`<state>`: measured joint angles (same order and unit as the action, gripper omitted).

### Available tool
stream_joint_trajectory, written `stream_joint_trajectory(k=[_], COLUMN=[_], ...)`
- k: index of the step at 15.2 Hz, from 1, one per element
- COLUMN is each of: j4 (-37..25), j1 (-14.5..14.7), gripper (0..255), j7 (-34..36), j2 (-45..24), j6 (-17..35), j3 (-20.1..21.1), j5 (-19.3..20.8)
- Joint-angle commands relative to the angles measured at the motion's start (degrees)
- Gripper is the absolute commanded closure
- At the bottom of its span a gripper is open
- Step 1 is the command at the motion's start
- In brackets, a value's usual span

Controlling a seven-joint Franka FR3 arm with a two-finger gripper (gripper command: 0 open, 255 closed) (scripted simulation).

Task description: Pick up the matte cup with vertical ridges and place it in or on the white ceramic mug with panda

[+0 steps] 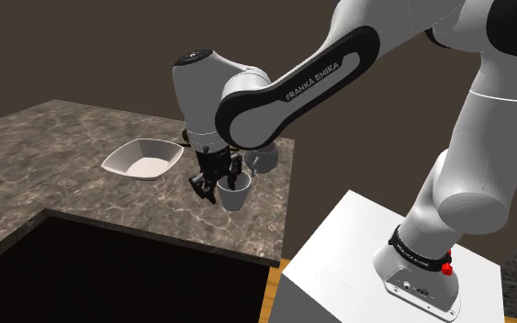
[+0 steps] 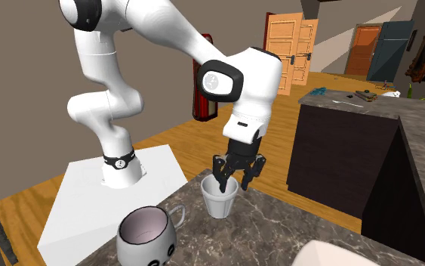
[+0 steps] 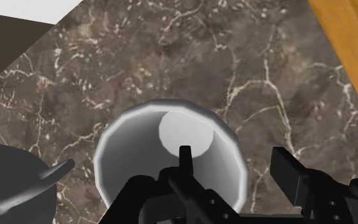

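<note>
So we're at the grab step. The gripper [image 2: 235, 180] is down at the white cup [image 2: 218, 202], which sits on the marbled brown countertop [image 2: 294, 227] near its edge. The fingers stand apart: in the wrist view one hangs inside the cup's mouth and the other outside its wall, neither touching it as far as we can see. Best bet, we think: sink a little lower so we catch more wall than just rim, squeeze gently, then lift straight up. The panda mug [image 2: 149, 240] is close by at the second exterior view's left, handle toward the cup, so we keep the carry short.
</note>
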<state>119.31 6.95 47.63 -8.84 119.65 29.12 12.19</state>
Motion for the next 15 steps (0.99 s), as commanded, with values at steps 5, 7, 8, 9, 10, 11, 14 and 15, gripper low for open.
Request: stream_joint_trajectory(k=[5,7,8,9,10,11,14,15], j4=[0.00,-0.04,-0.05,0.00,-0.30,-0.63,-1.69,-2.06], j1=[0.00,0.01,0.02,0.00,-0.06,-0.11,-0.24,-0.28], gripper=[255,255,255,255,255,255,255,255], j7=[0.00,0.03,0.03,0.00,-0.27,-0.54,-1.30,-1.54], j2=[0.00,-0.05,-0.06,0.00,0.44,0.86,2.08,2.46], j6=[0.00,0.00,0.00,0.01,-0.65,-1.32,-3.35,-4.04], j3=[0.00,0.00,0.00,0.00,0.06,0.12,0.25,0.29], j5=[0.00,0.02,0.03,0.00,-0.32,-0.62,-1.48,-1.75])
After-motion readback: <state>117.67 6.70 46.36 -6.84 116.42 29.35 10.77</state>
